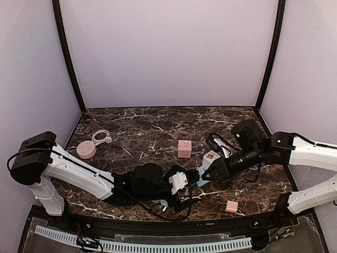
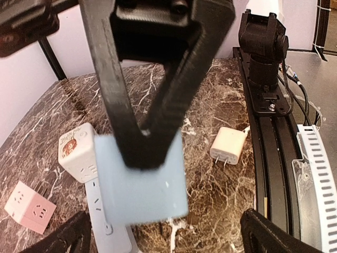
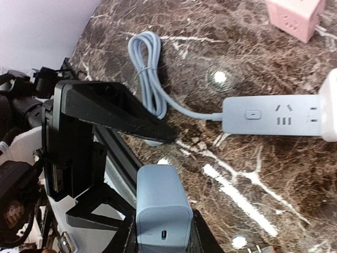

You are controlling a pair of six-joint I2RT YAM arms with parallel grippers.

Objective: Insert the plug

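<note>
My right gripper (image 3: 163, 234) is shut on a light-blue plug (image 3: 162, 200), its fingers pressed against both sides. It holds the plug above the table near the front middle (image 1: 202, 178). In the left wrist view the plug (image 2: 142, 179) hangs just beside the blue power strip (image 2: 105, 226). The strip (image 3: 274, 116) lies flat with a white cube adapter (image 2: 79, 153) plugged into one end, and its cable (image 3: 147, 68) is coiled in front of it, to the left. My left gripper (image 2: 176, 240) stands wide open around this spot, holding nothing, one finger (image 3: 113, 113) close to the plug.
A pink cube socket (image 1: 184, 148) sits mid-table. A pink round reel with a cord (image 1: 86, 149) lies at the left. Near the front right edge is a small pale charger (image 1: 231, 206), prongs visible in the left wrist view (image 2: 227, 146). The right arm's base (image 2: 263, 47) stands beyond it.
</note>
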